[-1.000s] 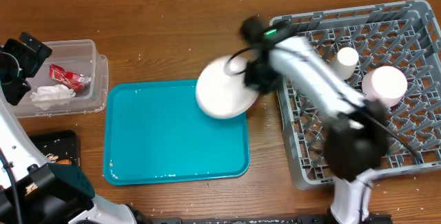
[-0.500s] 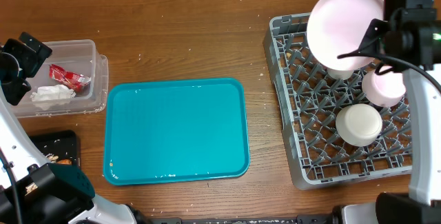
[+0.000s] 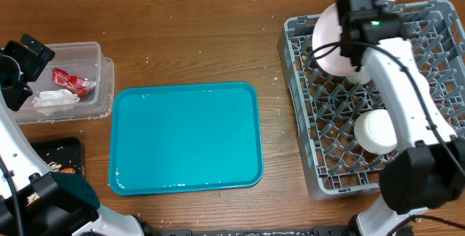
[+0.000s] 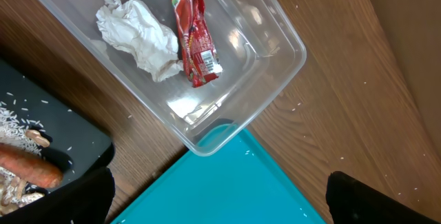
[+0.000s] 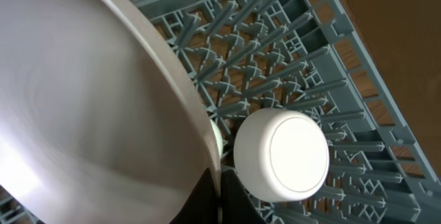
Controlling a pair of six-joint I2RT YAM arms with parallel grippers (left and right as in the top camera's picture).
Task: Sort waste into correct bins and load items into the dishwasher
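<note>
Over the left rear part of the dish rack (image 3: 290, 98), a pale plate (image 3: 327, 43) is held tilted on edge by the right gripper (image 3: 347, 38), whose fingers are clamped on its rim. An upturned white cup (image 5: 282, 156) is seen among the prongs just beside the plate. At the table's left edge, the left gripper (image 3: 22, 60) is held above a clear bin (image 4: 275, 48), its fingers spread with nothing between them. A crumpled tissue (image 4: 138, 38) and a red wrapper (image 4: 195, 34) are contained in the bin. A teal tray (image 3: 185, 138) is placed between bin and rack.

The plate (image 3: 325, 43) and upturned cup (image 3: 378, 131) crowd the rack (image 3: 320, 171); tray (image 3: 185, 138) lies open.
</note>
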